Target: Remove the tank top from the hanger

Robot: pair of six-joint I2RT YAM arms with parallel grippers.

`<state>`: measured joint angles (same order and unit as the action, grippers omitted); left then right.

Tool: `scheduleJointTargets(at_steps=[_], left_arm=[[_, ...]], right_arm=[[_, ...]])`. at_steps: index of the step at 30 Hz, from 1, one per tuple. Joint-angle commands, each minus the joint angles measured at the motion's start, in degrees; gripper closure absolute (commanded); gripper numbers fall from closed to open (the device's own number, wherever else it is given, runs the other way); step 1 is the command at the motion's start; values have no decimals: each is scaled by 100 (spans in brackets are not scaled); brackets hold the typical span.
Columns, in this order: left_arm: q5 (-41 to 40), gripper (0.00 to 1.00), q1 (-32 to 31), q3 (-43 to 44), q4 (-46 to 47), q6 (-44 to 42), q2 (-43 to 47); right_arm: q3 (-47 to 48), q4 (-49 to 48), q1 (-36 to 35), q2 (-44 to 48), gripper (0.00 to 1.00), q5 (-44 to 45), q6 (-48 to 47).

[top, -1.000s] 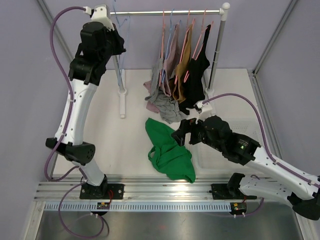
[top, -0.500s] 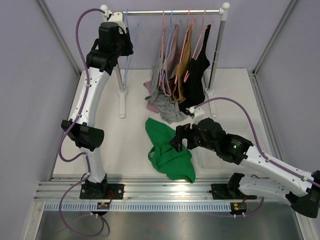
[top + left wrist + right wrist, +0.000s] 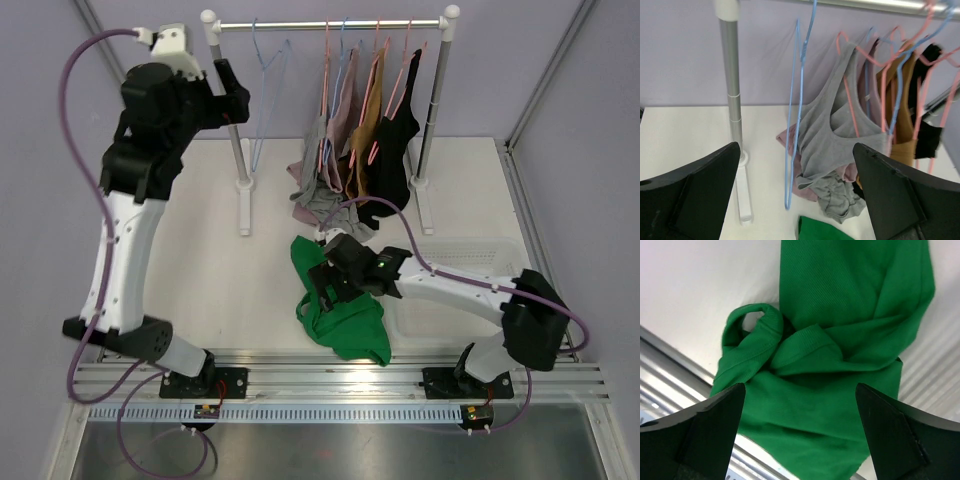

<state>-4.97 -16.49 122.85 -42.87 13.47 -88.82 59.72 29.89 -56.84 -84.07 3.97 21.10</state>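
The green top [image 3: 340, 305] before the rack [image 3: 330, 24] looks light and limp, best pinched at its looped strap [image 3: 752, 322]; right gripper [image 3: 800, 387] and left gripper [image 3: 795, 147] both hang spread.

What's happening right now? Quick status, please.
Left tool open, empty, facing bare blue hanger. Right tool open over green tank top, on table. Nothing blocking.

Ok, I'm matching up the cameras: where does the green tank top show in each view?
Top external: green tank top lies lower centre of the picture.
Left wrist: only a sliver at the bottom edge.
Right wrist: fills most of the frame.
Shared landmark: left rack post, in the top and left wrist views only.
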Motion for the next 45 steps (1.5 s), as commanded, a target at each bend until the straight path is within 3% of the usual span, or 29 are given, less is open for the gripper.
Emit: scheduleJointTargets(at_steps=[1, 4, 9, 11, 12, 14, 22, 30, 37, 41, 45], left_arm=[[75, 1, 14, -681, 288, 243, 1136], [137, 1, 14, -1568, 349, 489, 2041], [137, 1, 14, -2887, 350, 770, 3290], [163, 1, 14, -3441, 254, 902, 3817], [233, 1, 14, -3660, 218, 894, 3976], [208, 1, 14, -4152, 183, 859, 4475], [-627, 1, 14, -5297, 16, 393, 5796], [-1085, 1, 14, -5859, -274, 182, 5955], [-1067, 1, 14, -6018, -151, 120, 5955], [-971, 1, 14, -5983, -99, 120, 5885], [-813, 1, 14, -5825, -90, 155, 5771]], right_arm=[[425, 87, -143, -714, 1, 192, -221], [575, 61, -310, -1504, 0, 306, -212], [585, -220, -372, -2069, 3, 509, -80], [567, -334, -389, -2183, 28, 377, -71], [558, -387, -389, -2166, 62, 377, -63], [549, -466, -398, -1957, 100, 377, -71], [953, 244, -407, 1, 100, 1413, -80], [2051, 1571, -398, 1480, 100, 2775, -150], [2886, 3135, -398, 2307, 100, 4346, 410], [2633, 4329, -389, 2369, 100, 4999, 1219], [1904, 4438, -311, 2413, 100, 4869, 1966]])
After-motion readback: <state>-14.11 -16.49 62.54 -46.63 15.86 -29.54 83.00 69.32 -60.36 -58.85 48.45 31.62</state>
